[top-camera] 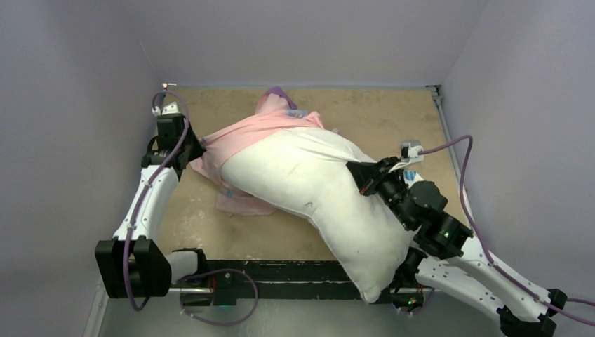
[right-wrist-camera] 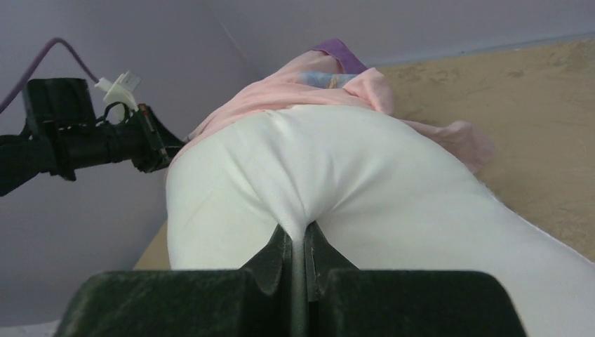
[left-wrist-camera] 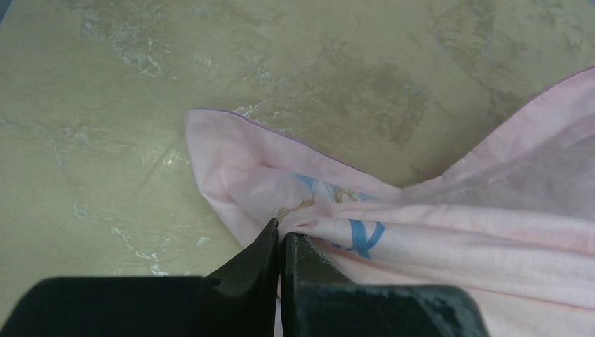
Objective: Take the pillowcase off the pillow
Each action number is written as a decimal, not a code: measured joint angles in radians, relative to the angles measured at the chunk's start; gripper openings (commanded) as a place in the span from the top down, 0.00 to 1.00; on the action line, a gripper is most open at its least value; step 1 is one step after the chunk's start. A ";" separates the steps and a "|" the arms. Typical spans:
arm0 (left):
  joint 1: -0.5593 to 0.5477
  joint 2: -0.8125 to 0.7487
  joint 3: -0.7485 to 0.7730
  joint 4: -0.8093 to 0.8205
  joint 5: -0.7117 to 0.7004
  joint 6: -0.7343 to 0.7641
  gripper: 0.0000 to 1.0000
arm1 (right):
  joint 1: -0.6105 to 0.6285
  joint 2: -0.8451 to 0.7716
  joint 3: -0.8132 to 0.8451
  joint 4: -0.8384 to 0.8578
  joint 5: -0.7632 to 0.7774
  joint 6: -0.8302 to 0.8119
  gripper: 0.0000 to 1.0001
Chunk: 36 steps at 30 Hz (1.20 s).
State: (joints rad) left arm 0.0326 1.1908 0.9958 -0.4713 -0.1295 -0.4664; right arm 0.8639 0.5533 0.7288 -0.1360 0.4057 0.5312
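Top external view shows the pillowcase (top-camera: pixel 256 130) bunched over the far-left end of the pillow (top-camera: pixel 309 186), covering only that end. Its pale pink face is turned outward, thin, soft and creased, with a small purple fold at the far tip. A loose flap lies flat on the table (top-camera: pixel 379 119) beside the pillow's near-left side.

The pillow is a plump white stuffed rectangle, mostly smooth, with shallow wrinkles and a few dark specks. It lies diagonally from the middle of the table down to the near edge, where its bare corner rests over the black rail (top-camera: pixel 281 270). Most of its length is uncovered.

The left gripper (top-camera: pixel 198 149) sits at the pillowcase's left edge. In the left wrist view its two black fingers are pressed together on a gathered ridge of the pink fabric. Faint blue print shows through the cloth, and a purple-edged hem curves across the tabletop.

The right gripper (top-camera: pixel 354 170) is at the pillow's right flank. The right wrist view shows its fingers pinched on a pleat of the white cover, the cloth drawn into a tight fold between them and rounded on either side.

The table is a matte, mottled tan surface with pale scuffs. Lilac-grey walls (top-camera: pixel 316 35) enclose it on three sides. Purple cables (top-camera: pixel 459 151) loop out from both wrists.
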 measured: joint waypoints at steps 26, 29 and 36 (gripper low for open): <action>-0.186 0.109 0.233 -0.004 0.195 0.133 0.28 | -0.022 0.414 0.031 0.251 -0.350 -0.238 1.00; -0.206 0.182 0.302 0.002 0.222 0.142 0.27 | -0.023 0.414 0.022 0.267 -0.370 -0.245 1.00; -0.240 0.402 0.394 -0.037 0.268 0.172 0.29 | -0.023 0.414 0.016 0.282 -0.381 -0.246 1.00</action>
State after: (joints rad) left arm -0.2073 1.5929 1.3903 -0.5087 0.1387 -0.2947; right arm 0.8410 0.9672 0.7444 0.1455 0.0242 0.2855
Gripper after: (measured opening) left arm 0.726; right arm 0.046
